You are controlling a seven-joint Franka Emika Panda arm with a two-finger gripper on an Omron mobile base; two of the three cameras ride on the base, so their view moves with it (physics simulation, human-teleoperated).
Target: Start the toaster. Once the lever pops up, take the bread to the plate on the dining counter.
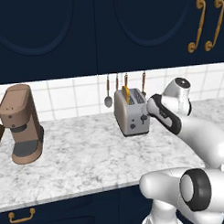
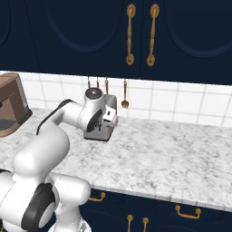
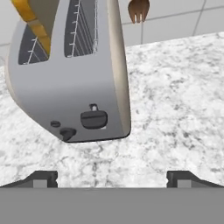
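The gripper sits closest to the lens in the hand view, its two dark fingertips spread as wide as they go, with nothing between them and bare marble beneath. Just beyond them stands the toaster, its narrow face turned toward the hand. On that face the lever sits about halfway up, with a round dark knob below and to its left. The toaster has two slots; the bread stands in the left one as the hand sees it, its golden crust sticking well above the top, and the other slot shows only wire guides.

From the left base view, the toaster rests on the grey-veined marble worktop, close to the white tiled wall behind it. The bread shows as an orange strip rising from its top. The arm's hand is just beside the toaster's right side. Four utensils hang on the tiles directly behind the toaster. Well to the toaster's left stands one brown coffee machine. Above it all run navy wall cabinets with two curved brass handles up to the toaster's right; navy drawers below the worktop edge carry brass pulls.
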